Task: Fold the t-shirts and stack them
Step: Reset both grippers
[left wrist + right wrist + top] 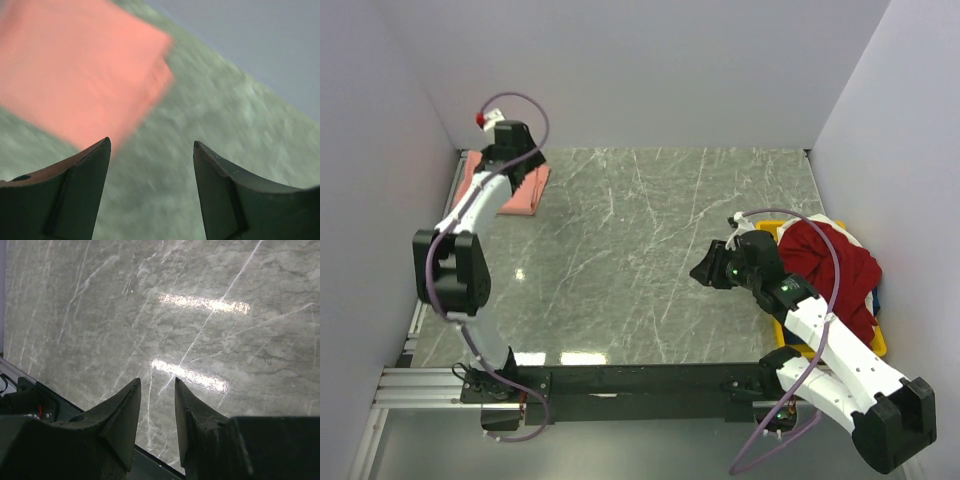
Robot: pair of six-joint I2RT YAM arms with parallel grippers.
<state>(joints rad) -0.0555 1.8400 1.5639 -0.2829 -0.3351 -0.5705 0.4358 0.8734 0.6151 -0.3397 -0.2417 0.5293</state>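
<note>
Both empty, left hand (151,142) wide open near pink t-shirt (80,70), right hand (156,381) narrowly parted

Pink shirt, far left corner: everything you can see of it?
The salmon-pink t-shirt is plain soft cloth, folded into a flat, roughly rectangular packet with straight edges; layers show at one side. It lies on the marble table in the far left corner. The left arm crosses above it and hides its middle. The left gripper hangs open at its edge, jaws empty; it does not touch the shirt.
</note>
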